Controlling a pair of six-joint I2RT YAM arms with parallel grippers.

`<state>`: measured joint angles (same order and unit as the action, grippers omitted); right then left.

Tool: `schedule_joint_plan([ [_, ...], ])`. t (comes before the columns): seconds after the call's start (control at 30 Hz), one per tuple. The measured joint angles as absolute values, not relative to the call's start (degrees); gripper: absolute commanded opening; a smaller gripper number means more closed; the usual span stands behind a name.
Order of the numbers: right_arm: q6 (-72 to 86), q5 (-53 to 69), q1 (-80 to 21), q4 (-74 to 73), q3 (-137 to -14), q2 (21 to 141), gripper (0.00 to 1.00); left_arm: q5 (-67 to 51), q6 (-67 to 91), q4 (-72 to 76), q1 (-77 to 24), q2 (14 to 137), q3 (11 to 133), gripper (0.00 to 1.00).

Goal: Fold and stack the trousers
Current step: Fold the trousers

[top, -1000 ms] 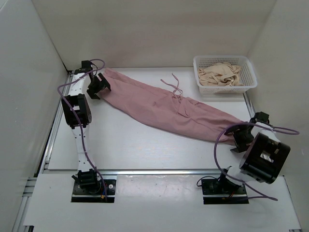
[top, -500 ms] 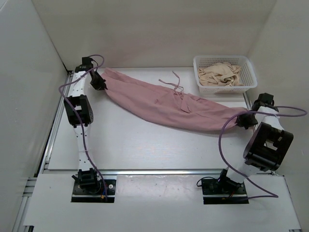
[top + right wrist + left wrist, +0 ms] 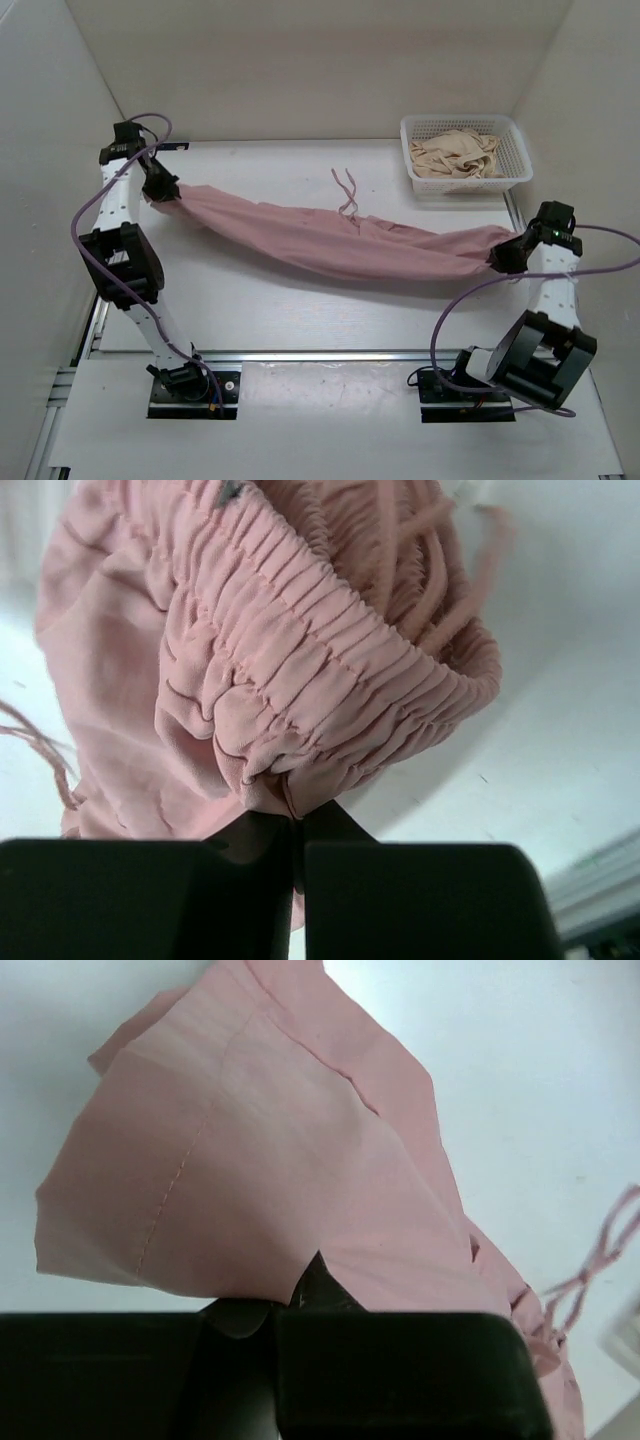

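Note:
The pink trousers point(image 3: 330, 240) hang stretched across the table between both arms, sagging in the middle. My left gripper point(image 3: 160, 190) is shut on the trouser-leg hem point(image 3: 200, 1190) at the far left. Over on the right, my right gripper point(image 3: 503, 256) is shut on the gathered elastic waistband point(image 3: 330, 680). The drawstrings point(image 3: 347, 192) trail off the cloth toward the back. In both wrist views the cloth bunches right at the closed fingertips.
A white basket point(image 3: 512, 170) holding crumpled beige cloth point(image 3: 455, 152) stands at the back right. White walls close the table in at left, back and right. The arm bases sit on the rail at the near edge.
Both grippers have shut on the ends of the trousers and lifted them. The left end moved outward to the left and the right end toward the right wall, pulling the cloth taut.

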<state>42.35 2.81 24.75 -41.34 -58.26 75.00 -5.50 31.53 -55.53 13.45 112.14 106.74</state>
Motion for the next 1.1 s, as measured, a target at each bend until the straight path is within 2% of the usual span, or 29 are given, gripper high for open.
schedule_joint_plan([
  [0.07, 41.9, 2.1, 24.9, -43.6, -54.1, 70.4, 0.03, -3.8, 30.7, -55.5, 14.5, 108.4, 100.3, 0.10],
  [0.1, 41.7, 1.6, 25.0, -44.4, -52.2, 68.0, 0.09, -3.3, 30.4, -55.3, 14.7, 107.2, 97.4, 0.10],
  [0.13, 41.4, 1.2, 25.1, -44.9, -50.4, 65.8, 0.31, -2.5, 30.0, -55.1, 14.9, 105.7, 93.9, 0.23],
  [0.17, 41.4, 0.8, 25.3, -45.4, -49.0, 63.8, 0.50, -1.7, 29.6, -55.4, 15.0, 104.5, 91.2, 0.44],
  [0.2, 40.8, 0.4, 25.4, -46.5, -47.7, 61.8, 0.79, -0.8, 29.3, -55.9, 15.1, 103.4, 88.4, 0.69],
  [0.23, 40.8, 0.0, 25.5, -47.1, -46.9, 60.6, 0.85, -0.2, 28.7, -56.5, 15.2, 102.8, 87.0, 0.92],
  [0.27, 40.1, -0.3, 25.5, -47.7, -46.2, 59.6, 0.87, 0.4, 28.7, -57.5, 15.6, 102.5, 86.1, 1.00],
  [0.33, 39.8, -0.5, 25.6, -48.6, -45.5, 58.7, 0.91, 1.1, 28.6, -58.8, 16.3, 102.5, 85.9, 1.00],
  [0.43, 39.6, -1.2, 25.6, -49.7, -45.5, 57.8, 0.91, 1.6, 28.5, -59.8, 17.7, 102.5, 87.2, 1.00],
  [0.47, 39.6, -1.4, 25.6, -50.3, -46.0, 57.6, 0.91, 1.8, 28.5, -60.1, 18.1, 102.5, 88.2, 0.95],
  [0.5, 39.4, -1.4, 25.6, -50.9, -47.0, 57.5, 0.87, 2.2, 28.5, -60.1, 18.5, 102.4, 89.1, 0.74],
  [0.53, 39.1, -1.5, 25.6, -51.1, -48.1, 57.5, 0.84, 2.4, 28.8, -60.0, 18.7, 102.2, 90.1, 0.62],
  [0.57, 38.8, -1.5, 25.6, -51.1, -49.6, 57.4, 0.73, 2.6, 28.5, -59.9, 18.7, 101.9, 91.0, 0.53],
  [0.63, 37.9, -1.5, 25.5, -50.9, -52.3, 57.2, 0.55, 2.8, 28.3, -59.6, 18.6, 101.3, 91.8, 0.50],
  [0.67, 37.5, -1.5, 25.4, -50.6, -53.4, 57.1, 0.30, 2.8, 28.2, -59.4, 18.6, 101.2, 91.8, 0.55],
  [0.7, 36.8, -1.4, 25.3, -50.0, -54.1, 57.0, 0.10, 2.8, 28.0, -59.3, 18.6, 101.3, 91.9, 0.65],
  [0.73, 36.4, -1.2, 25.1, -49.4, -54.6, 57.2, 0.00, 2.8, 27.9, -59.4, 18.5, 101.8, 92.2, 0.77],
  [0.77, 36.3, -0.8, 25.0, -48.9, -54.8, 57.8, 0.00, 2.8, 27.9, -59.7, 18.4, 102.9, 92.9, 1.00],
  [0.87, 35.3, 0.9, 25.0, -47.2, -56.3, 63.2, 0.00, 2.7, 28.3, -59.6, 18.2, 108.3, 96.5, 1.00],
  [0.9, 34.9, 1.5, 25.0, -46.5, -57.0, 65.7, 0.06, 2.6, 28.4, -59.6, 18.2, 110.6, 97.8, 1.00],
  [0.97, 33.7, 3.0, 25.0, -45.3, -59.4, 73.1, 0.28, 2.4, 28.4, -59.3, 17.9, 115.1, 99.9, 1.00],
  [1.0, 33.6, 3.6, 25.0, -44.4, -60.2, 76.3, 0.51, 2.3, 28.4, -59.4, 17.8, 117.0, 100.6, 1.00],
  [1.03, 33.3, 4.2, 25.0, -43.7, -61.1, 79.5, 0.65, 2.3, 28.4, -59.4, 17.7, 119.2, 101.4, 1.00],
  [1.07, 33.1, 4.8, 25.0, -42.8, -61.6, 82.1, 0.76, 2.1, 28.4, -59.4, 17.5, 120.8, 101.9, 1.00],
  [1.1, 33.1, 5.2, 24.9, -42.1, -61.7, 84.0, 0.83, 1.7, 28.4, -59.5, 17.3, 122.6, 102.4, 1.00],
])
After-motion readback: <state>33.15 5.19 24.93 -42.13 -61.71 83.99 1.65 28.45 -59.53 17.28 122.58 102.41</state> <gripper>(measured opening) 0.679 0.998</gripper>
